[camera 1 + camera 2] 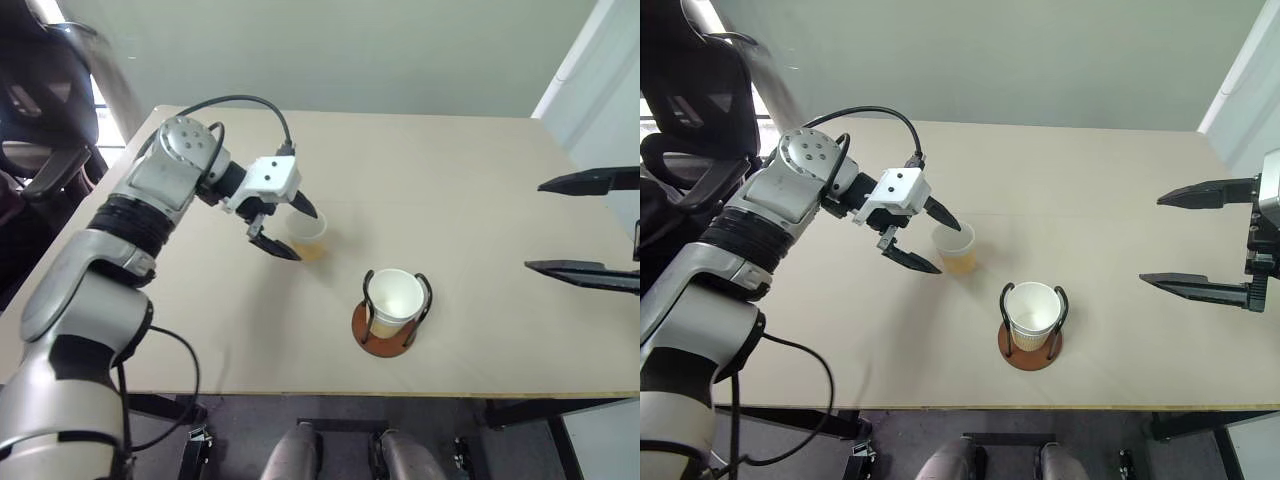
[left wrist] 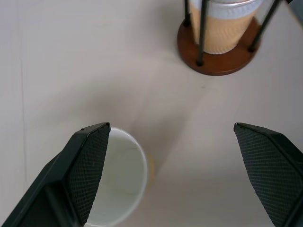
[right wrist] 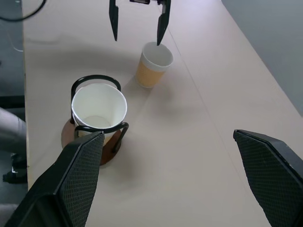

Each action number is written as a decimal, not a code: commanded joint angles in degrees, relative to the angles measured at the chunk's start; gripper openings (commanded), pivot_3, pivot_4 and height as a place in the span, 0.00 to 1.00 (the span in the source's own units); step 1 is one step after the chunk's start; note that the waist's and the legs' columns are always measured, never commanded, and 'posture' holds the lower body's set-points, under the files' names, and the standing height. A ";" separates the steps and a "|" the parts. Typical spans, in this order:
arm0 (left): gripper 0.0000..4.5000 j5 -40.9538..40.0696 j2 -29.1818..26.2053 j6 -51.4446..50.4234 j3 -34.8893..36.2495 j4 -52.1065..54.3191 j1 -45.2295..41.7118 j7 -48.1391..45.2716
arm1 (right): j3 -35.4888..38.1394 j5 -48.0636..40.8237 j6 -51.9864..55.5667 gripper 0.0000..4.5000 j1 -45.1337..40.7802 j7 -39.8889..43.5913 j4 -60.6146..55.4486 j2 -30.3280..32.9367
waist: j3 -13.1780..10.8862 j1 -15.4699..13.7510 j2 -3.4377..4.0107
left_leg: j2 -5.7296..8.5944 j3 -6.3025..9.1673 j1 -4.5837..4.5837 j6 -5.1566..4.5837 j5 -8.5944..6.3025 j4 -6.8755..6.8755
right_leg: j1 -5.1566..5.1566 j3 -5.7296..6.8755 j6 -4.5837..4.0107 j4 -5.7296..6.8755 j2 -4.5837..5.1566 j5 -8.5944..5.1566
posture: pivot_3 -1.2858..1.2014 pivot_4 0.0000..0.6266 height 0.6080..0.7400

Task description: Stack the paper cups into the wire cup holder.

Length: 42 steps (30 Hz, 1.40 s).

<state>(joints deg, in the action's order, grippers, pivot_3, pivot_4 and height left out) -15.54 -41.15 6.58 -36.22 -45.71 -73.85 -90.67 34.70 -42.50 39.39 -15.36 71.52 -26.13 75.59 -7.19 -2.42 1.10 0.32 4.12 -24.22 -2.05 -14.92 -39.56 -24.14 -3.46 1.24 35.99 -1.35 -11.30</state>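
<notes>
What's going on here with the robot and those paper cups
The robot is stacking paper cups into a wire cup holder on the table. A cup already sits in the holder. The left gripper, jaws open, is at a loose cup standing upright beside the holder, one finger near its rim; nothing is gripped. The right gripper hovers open off to the side, empty.
</notes>
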 commanded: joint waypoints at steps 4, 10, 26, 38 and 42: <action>1.00 9.88 2.84 5.50 3.21 -8.03 0.55 -1.50 | 4.60 0.57 1.76 1.00 0.76 0.41 -1.26 1.33 | 0.00 0.29 0.00 | -0.02 0.01 0.00 0.00 0.00 0.01 | -0.03 0.01 0.00 0.02 0.00 0.00 | 0.52 0.24 1.00; 1.00 13.27 4.07 6.88 4.88 -11.18 -0.20 -1.82 | 6.50 0.67 2.87 1.00 1.94 0.62 -2.25 1.11 | 0.00 0.30 0.00 | -0.01 0.00 -0.04 -0.06 -0.04 0.00 | -0.03 0.01 0.01 -0.03 0.00 0.00 | 0.52 0.24 1.00; 0.01 22.37 8.43 12.08 11.32 -19.02 -0.78 1.83 | 6.52 0.82 2.95 1.00 2.18 0.23 -2.73 0.86 | 0.00 0.42 -0.01 | -0.01 -0.03 -0.03 -0.12 -0.07 -0.02 | -0.02 0.01 0.06 -0.02 0.02 0.01 | 0.52 0.24 1.00; 0.01 -18.13 -7.07 -5.30 -0.81 18.67 -8.99 -1.83 | 10.59 -2.93 4.83 1.00 1.29 3.17 -1.98 0.87 | -0.04 0.41 -0.25 | -0.04 -0.06 -0.42 0.09 0.09 -0.05 | -0.31 0.02 0.09 -0.12 -0.04 0.04 | 0.52 0.24 1.00; 0.01 -30.68 -9.64 -3.95 -7.93 32.16 -12.63 -1.83 | 9.70 -1.99 3.93 1.00 0.84 2.39 -1.39 1.26 | 0.07 0.21 0.08 | 0.15 -0.12 -0.05 -0.38 -0.25 -0.05 | 0.09 -0.01 0.19 -0.17 0.26 -0.21 | 0.52 0.24 1.00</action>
<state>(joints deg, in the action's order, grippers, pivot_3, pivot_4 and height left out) -40.00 -50.33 2.27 -40.08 -20.08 -85.83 -90.67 43.00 -44.77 44.10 -13.49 74.63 -27.91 75.84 -7.12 -2.21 1.18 0.49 3.93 -24.18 -2.44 -15.20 -39.61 -23.99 -3.46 1.43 35.83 -1.06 -11.54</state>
